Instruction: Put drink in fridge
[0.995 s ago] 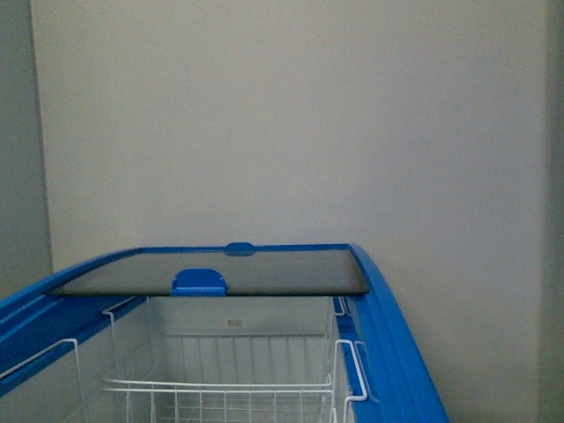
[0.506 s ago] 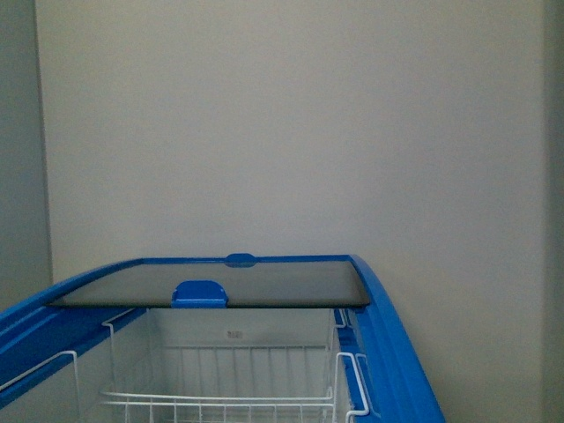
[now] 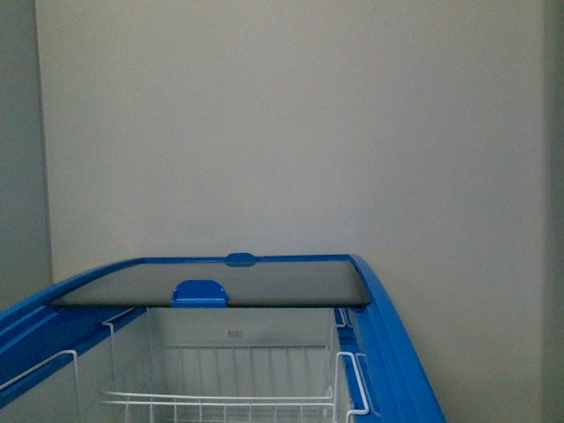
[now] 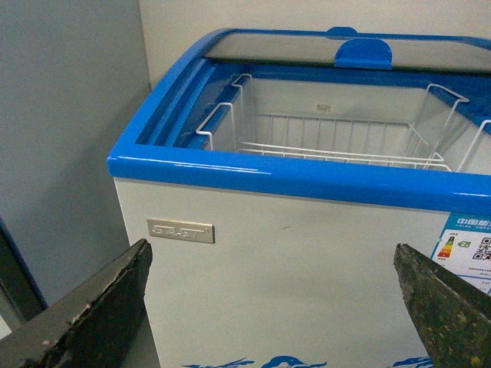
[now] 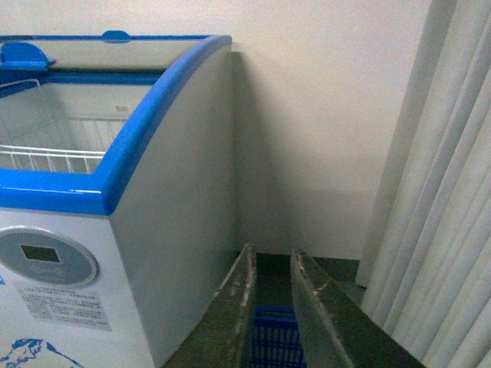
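Observation:
The fridge (image 3: 388, 335) is a white chest freezer with a blue top rim. Its glass lid (image 3: 264, 284) is slid to the far end, so the near half is open over white wire baskets (image 3: 220, 397). In the left wrist view the fridge (image 4: 307, 175) fills the frame, and my left gripper (image 4: 272, 249) is open and empty in front of its white front wall. My right gripper (image 5: 271, 251) is partly closed and empty, beside the fridge's right side (image 5: 184, 192), low over the floor. No drink is in view.
A blue plastic mesh crate (image 5: 274, 337) lies on the floor below my right gripper. A pale curtain (image 5: 437, 192) hangs to the right. A plain grey cabinet (image 4: 69, 115) stands close on the fridge's left. A bare wall is behind.
The fridge sits slightly lower in the front view than earlier. Nothing has moved in the last half second.

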{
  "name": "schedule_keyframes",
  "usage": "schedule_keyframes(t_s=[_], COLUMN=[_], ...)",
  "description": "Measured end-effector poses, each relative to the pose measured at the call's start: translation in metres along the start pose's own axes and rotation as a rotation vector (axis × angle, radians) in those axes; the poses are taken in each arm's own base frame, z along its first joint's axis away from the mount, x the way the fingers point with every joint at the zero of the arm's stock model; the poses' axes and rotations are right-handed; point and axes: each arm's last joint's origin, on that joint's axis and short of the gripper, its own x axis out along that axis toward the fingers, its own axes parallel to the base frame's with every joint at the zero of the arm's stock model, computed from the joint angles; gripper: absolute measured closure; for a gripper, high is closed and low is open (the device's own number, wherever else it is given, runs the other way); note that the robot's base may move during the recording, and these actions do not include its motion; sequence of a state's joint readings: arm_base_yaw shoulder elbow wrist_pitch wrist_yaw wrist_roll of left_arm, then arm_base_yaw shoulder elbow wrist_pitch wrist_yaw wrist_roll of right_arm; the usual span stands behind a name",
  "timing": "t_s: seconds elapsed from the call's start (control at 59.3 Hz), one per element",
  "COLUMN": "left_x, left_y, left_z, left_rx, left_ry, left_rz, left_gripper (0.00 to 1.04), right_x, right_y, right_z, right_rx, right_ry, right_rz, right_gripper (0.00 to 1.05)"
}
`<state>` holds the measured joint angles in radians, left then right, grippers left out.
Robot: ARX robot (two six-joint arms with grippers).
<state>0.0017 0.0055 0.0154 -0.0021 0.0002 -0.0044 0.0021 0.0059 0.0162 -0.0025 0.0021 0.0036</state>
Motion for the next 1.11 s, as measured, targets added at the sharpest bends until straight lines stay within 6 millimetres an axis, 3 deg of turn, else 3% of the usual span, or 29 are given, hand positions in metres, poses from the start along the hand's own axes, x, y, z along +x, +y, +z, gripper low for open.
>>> schedule_keyframes(t_s=[0.32, 0.455, 1.113], left_x=[0.0000, 0.0000, 0.0000], left_y=[0.0000, 0.0000, 0.0000], left_z=[0.0000, 0.0000, 0.0000], left_rx=[0.000, 0.000, 0.000], left_ry=[0.000, 0.000, 0.000], left_rz=[0.000, 0.000, 0.000], left_gripper=[0.08, 0.08, 0.08], right_x=[0.0000, 0.0000, 0.0000], right_y=[0.0000, 0.0000, 0.0000], right_z=[0.0000, 0.0000, 0.0000], right_rx=[0.000, 0.000, 0.000], right_ry=[0.000, 0.000, 0.000], right_rz=[0.000, 0.000, 0.000], right_gripper=[0.34, 0.07, 0.07])
